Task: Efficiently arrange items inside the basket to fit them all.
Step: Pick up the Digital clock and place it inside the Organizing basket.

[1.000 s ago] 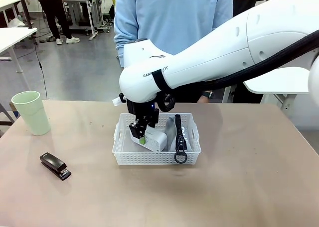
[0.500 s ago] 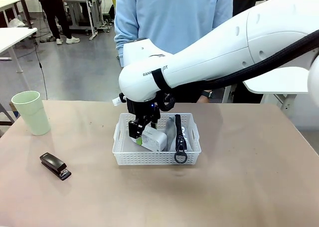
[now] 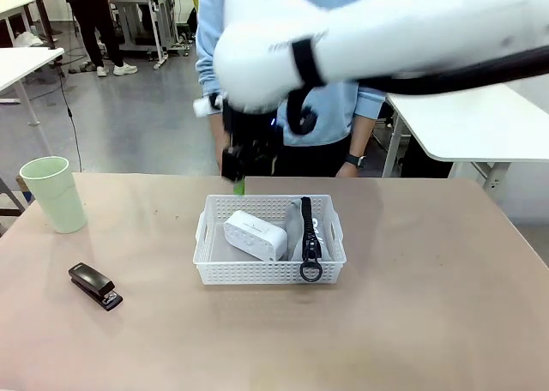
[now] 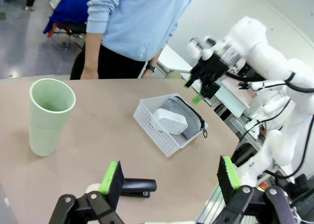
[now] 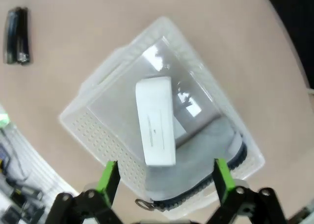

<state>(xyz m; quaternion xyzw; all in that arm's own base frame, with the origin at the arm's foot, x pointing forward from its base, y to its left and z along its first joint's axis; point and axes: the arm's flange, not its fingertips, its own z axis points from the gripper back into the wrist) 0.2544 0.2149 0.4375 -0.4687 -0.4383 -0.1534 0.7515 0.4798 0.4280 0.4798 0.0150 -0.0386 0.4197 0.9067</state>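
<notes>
Stapler (image 4: 139,185) judged next: held left gripper (image 4: 170,167) open near it; needed squaring across its narrow body. Held right gripper (image 5: 165,166) open, empty, above basket (image 3: 257,273).

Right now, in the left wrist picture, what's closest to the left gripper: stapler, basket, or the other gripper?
1. The stapler, below and ahead of the left gripper.
2. The basket, farther ahead on the table.
3. The right gripper, raised beyond the basket.

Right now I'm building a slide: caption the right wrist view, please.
Open right gripper above the white basket holding white box and grey pouch; black stapler outside on table.
</notes>
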